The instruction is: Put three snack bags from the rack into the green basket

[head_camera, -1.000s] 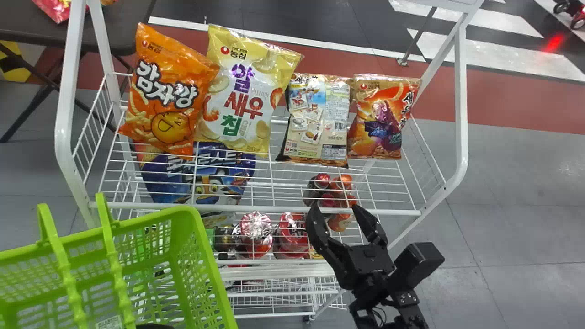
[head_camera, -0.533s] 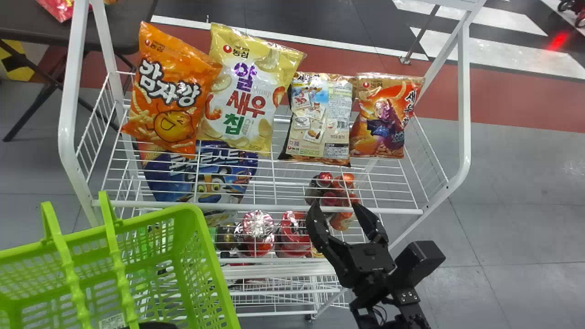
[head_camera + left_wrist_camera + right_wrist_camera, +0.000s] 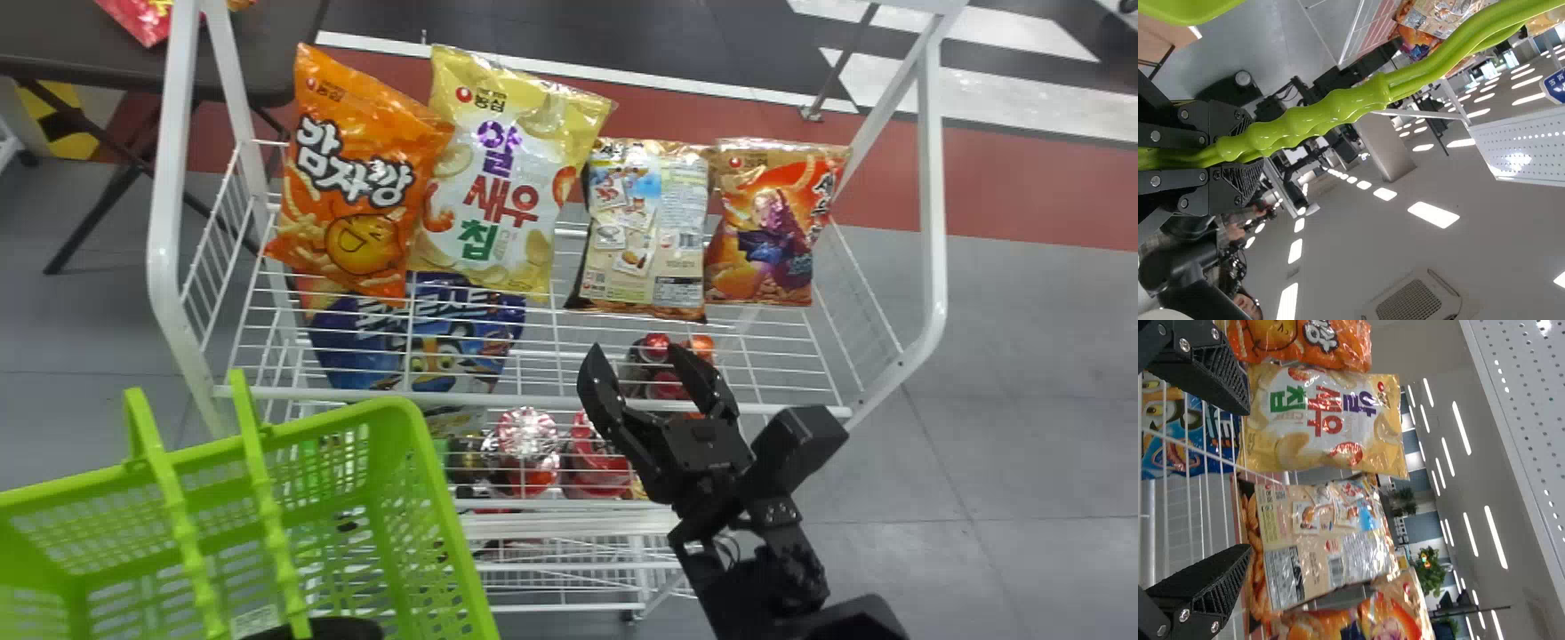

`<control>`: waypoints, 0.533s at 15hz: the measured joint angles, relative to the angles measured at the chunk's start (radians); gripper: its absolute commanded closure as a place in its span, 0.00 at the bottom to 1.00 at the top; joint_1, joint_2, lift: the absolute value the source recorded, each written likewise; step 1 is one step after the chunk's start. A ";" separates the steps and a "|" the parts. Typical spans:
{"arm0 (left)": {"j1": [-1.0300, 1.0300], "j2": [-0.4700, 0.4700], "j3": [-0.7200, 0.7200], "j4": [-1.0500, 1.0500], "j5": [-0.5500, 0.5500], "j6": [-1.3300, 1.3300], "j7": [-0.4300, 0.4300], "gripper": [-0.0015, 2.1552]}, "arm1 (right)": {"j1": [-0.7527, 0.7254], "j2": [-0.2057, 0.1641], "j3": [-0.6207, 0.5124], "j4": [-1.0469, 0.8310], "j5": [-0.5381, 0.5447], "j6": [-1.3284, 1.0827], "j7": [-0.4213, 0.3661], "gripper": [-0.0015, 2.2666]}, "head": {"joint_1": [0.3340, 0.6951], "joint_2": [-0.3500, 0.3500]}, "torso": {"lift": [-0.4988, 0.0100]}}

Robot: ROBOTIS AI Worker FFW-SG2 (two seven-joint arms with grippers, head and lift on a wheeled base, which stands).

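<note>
Snack bags [image 3: 498,173] stand on the rack [image 3: 162,249]; right tool [image 3: 635,356], released, hovers over its near edge; left tool [image 3: 316,629] grasps the handle [image 3: 1318,120] of the basket [image 3: 402,416].

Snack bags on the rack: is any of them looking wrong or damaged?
The beige bag looks odd: third from left in the head view, it shows its back, while the yellow bag and orange-red bag beside it show fronts. No tear is visible.

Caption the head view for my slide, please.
Four snack bags stand in a white wire rack as an open black gripper hovers beside a green basket.
</note>
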 measured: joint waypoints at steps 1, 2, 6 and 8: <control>0.000 0.000 0.002 0.000 -0.002 0.004 0.000 1.00 | -0.034 0.001 0.022 -0.001 0.006 0.042 0.000 0.04 | 1.00 0.30 | 0.98; 0.000 0.000 0.004 0.000 -0.002 0.011 0.000 1.00 | -0.068 0.001 0.047 -0.001 0.015 0.086 0.000 0.04 | 1.00 0.33 | 0.98; 0.000 0.000 0.008 -0.008 -0.003 0.035 0.000 1.00 | -0.202 0.017 0.149 0.002 0.058 0.245 -0.002 0.04 | 1.00 0.52 | 0.98; 0.000 0.000 0.012 -0.011 -0.003 0.046 0.000 1.00 | -0.269 0.047 0.184 0.008 0.079 0.316 -0.003 0.04 | 1.00 0.60 | 0.98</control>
